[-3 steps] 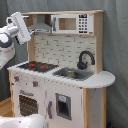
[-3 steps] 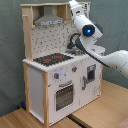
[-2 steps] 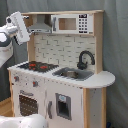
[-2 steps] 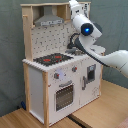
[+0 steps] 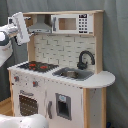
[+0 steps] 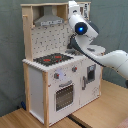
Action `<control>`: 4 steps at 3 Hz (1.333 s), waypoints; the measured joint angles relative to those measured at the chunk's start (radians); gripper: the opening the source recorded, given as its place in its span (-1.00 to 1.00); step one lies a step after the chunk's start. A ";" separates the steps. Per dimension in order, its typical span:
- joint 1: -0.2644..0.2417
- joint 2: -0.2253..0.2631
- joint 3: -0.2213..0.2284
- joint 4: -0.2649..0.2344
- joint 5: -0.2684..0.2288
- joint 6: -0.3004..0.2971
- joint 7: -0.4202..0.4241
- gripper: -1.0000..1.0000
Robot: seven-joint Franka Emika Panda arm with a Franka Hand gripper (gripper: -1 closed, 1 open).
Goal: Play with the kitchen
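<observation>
Wood is being shown nearest in the second exterior view, as a pale floor (image 6: 102, 114), and the kitchen (image 5: 65, 95) is standing on it. It is tall, with light wood and white panels, and it is filling most of both exterior views.

Low on the front, the oven door (image 5: 27, 104) is being kept shut. Above it the stovetop (image 5: 36, 65) is showing red rings. On the first exterior view's right of the stovetop the sink (image 5: 72, 74) is set into the counter, with the black faucet (image 5: 85, 59) standing just behind it.

Higher up and further forward, the gripper (image 5: 20, 25) is being held near the top of the kitchen, just beside the grey hood (image 5: 42, 26) and well above the stovetop. In the second exterior view the gripper (image 6: 74, 6) is seen against the top shelf, and a blue light (image 6: 80, 29) is glowing on the arm below it. The gripper is open, and nothing is seen being held.

A part to play with is probably being picked now. This should be done slowly: the gripper should be kept away from the hood's edge, one part such as the microwave (image 5: 72, 23) should be chosen, and it should be touched softly so the kitchen is not tipped.

No brand or words are being shown. Small buttons are seen on the microwave, but nothing on them can be read. A grey curtain (image 5: 116, 50) is hanging furthest back.
</observation>
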 joint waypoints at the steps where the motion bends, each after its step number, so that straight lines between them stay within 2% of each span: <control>1: -0.053 0.005 0.000 0.047 0.001 -0.051 0.058 1.00; 2: -0.110 0.013 -0.001 0.093 0.001 -0.093 0.115 1.00; 3: -0.114 0.013 -0.001 0.099 0.001 -0.100 0.121 -1.00; 4: -0.120 0.013 -0.008 0.134 0.001 -0.174 0.163 -1.00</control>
